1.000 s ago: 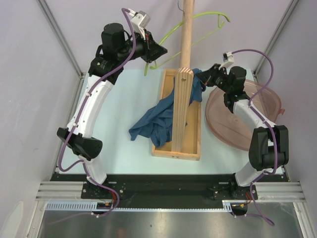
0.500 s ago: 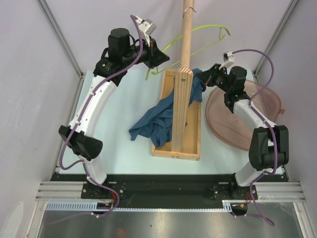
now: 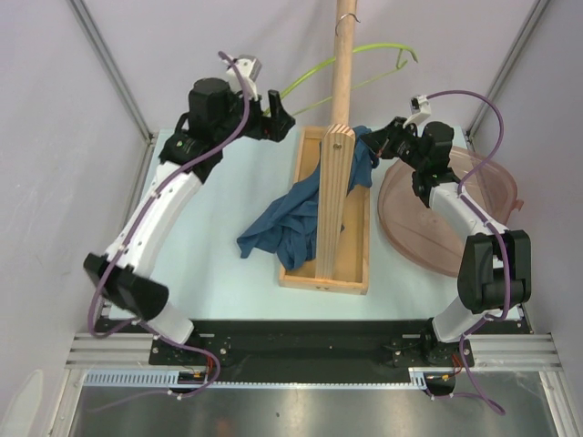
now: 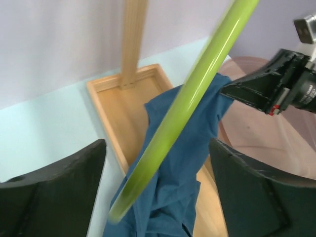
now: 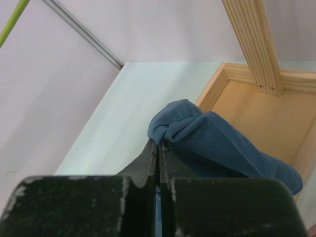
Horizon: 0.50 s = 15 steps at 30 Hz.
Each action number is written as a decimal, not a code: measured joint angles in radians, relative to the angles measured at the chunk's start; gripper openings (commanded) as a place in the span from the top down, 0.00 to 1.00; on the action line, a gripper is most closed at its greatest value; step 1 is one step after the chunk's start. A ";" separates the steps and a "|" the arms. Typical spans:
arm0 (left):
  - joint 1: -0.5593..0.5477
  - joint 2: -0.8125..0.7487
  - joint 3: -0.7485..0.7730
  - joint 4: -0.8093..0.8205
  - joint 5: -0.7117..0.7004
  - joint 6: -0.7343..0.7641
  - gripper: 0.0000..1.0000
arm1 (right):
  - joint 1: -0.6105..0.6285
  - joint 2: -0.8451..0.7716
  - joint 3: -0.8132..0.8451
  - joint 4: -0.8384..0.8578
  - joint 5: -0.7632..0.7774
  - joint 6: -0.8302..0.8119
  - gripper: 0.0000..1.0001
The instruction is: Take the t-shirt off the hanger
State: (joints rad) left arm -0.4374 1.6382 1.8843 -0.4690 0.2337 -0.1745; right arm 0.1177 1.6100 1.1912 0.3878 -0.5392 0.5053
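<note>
Since the t-shirt [image 3: 282,223] lies slumped over the wooden tray [image 3: 323,284], off the hanger [image 4: 187,103], the left gripper [image 3: 281,116] gapes wide, hanger bar between its jaws but ungripped. The right gripper [image 5: 159,148] is pinched closed on a shirt fold, likely holding it clear.

Arms [image 3: 155,218] are white with chunky black joints [image 3: 487,264] and purple cables [image 3: 460,92]; right end effector [image 5: 158,148] has pretty scuffed black paint.
</note>
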 measured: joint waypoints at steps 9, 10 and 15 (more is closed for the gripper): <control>0.000 -0.503 -0.524 0.139 -0.284 -0.109 0.04 | 0.017 0.000 0.001 -0.016 0.008 -0.002 1.00; 0.000 -0.566 -0.588 0.153 -0.308 -0.124 0.04 | 0.024 0.000 0.003 -0.024 0.013 -0.005 1.00; 0.000 -0.798 -0.851 0.191 -0.386 -0.190 0.05 | 0.075 0.000 0.038 -0.085 0.046 -0.034 1.00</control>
State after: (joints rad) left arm -0.4374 0.8402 1.0336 -0.2779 -0.1520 -0.3645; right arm 0.1925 1.6100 1.2289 0.3027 -0.4931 0.4717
